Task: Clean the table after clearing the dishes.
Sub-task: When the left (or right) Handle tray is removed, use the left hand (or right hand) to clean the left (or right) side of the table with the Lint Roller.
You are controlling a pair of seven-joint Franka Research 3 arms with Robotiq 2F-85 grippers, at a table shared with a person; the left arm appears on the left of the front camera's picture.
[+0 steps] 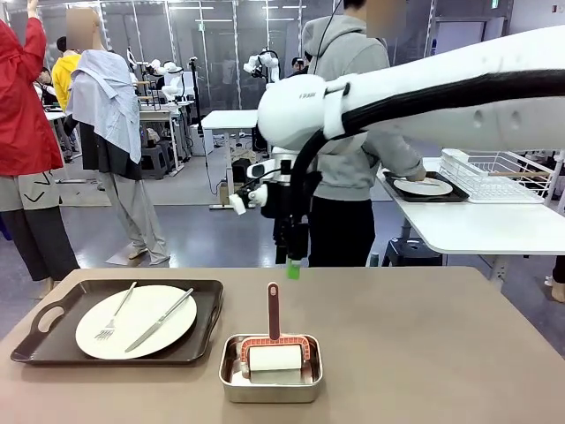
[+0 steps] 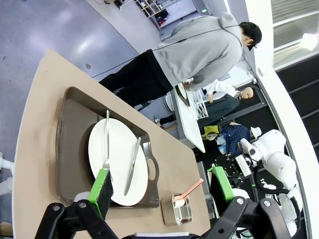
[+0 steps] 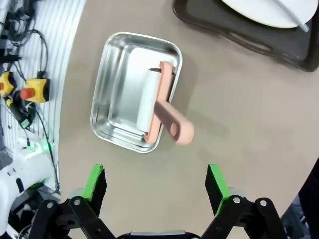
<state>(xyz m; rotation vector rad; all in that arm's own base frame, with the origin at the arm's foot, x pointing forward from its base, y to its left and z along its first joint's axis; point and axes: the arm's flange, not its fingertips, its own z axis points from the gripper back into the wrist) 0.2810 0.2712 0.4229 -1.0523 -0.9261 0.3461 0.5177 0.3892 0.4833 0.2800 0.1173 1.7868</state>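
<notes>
Clearing looks about half done, and wiping has not begun. At the left of the brown desk [image 1: 424, 353] a dark tray [image 1: 207, 309] holds a white plate [image 1: 132, 318] with a fork [image 1: 116, 314] and a knife [image 1: 161, 320] lying across it. The left pincer [image 2: 160, 191] points nearly level, looking out over that setting, its green pads wide apart and holding nothing. Just right of the tray, near the desk's front edge, is a steel pan [image 1: 269, 391]. A roller [image 1: 275, 358] rests untouched in it, pink handle pointing to the far side. The right pincer [image 3: 155, 184] hangs high over the bare top beside the pan, pads likewise spread and empty. In the front view it hangs above the desk's far edge near the middle. Beyond it a person [image 1: 353, 132] in a grey hoodie bends to a white desk [image 1: 477, 225] at the right. There a second plate [image 1: 422, 186] sits on its own tray beside a wire rack [image 1: 494, 172], so that setting appears already cleared. What seems left is to carry off the remaining tray, take up the roller and run it over the brown top.
</notes>
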